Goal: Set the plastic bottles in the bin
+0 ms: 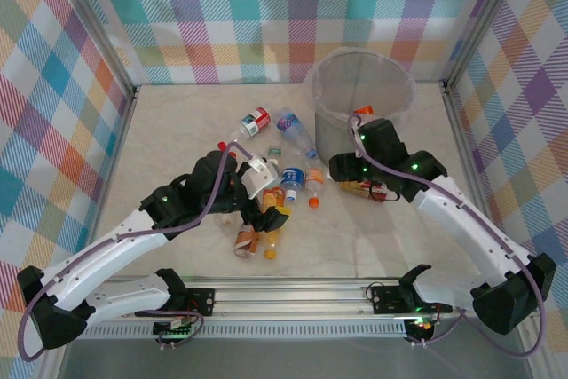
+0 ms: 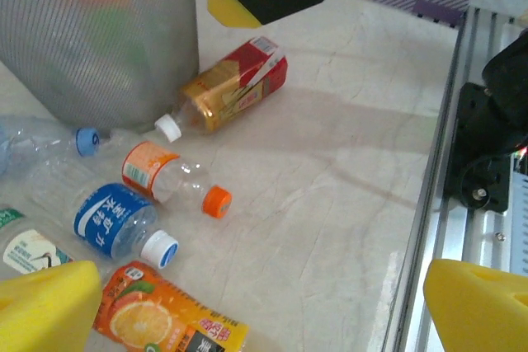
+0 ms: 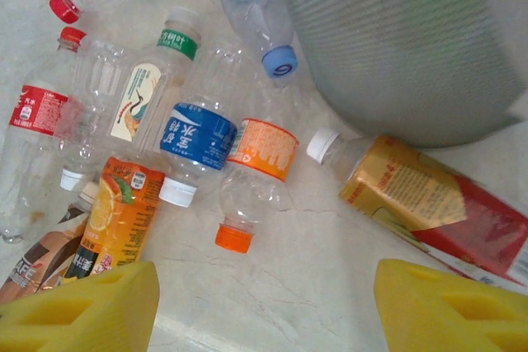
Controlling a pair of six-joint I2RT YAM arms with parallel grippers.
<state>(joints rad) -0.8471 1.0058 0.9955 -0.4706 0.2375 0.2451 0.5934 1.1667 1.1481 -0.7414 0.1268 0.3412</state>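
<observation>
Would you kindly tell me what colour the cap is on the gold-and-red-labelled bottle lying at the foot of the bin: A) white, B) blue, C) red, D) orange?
A: the gold-and-red bottle beside the bin ends in a white cap; the orange cap belongs to the orange-labelled bottle next to it.

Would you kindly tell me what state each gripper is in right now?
Left gripper: open, holding nothing.
Right gripper: open, holding nothing.
</observation>
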